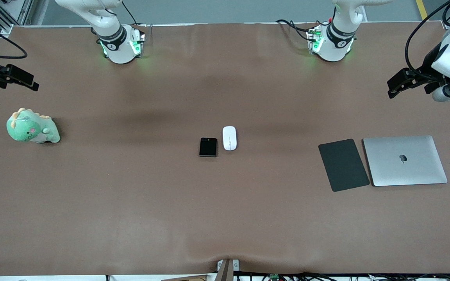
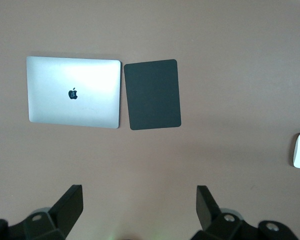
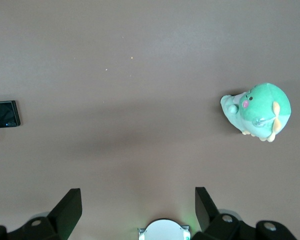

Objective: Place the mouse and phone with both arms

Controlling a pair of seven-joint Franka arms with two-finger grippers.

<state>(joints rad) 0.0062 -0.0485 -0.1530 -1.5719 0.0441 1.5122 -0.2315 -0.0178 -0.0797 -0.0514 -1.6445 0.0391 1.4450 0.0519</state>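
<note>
Lying mid-table, the mouse [image 1: 229, 137] sits beside the phone [image 1: 208, 147], toward the left arm's end; left gripper [image 2: 140, 202] gapes empty above bare cloth; right gripper [image 3: 138, 202] likewise, phone side

Soft, even overhead light is washing the brown surface [image 1: 131, 203], leaving broad, faint arm shadows banding across its upper half. Green indicator lamps are glowing at both arm bases, near 11 and 1 o'clock in the front view. Glare is blooming on the silver laptop [image 2: 73, 91] lid in the left wrist view, while the black pad [image 2: 152, 94] is staying matte. The plush dinosaur [image 3: 257, 111] is casting a short, soft shadow. Focus is holding crisp throughout, with the dark fingers [image 3: 67, 210] slightly soft.
</note>
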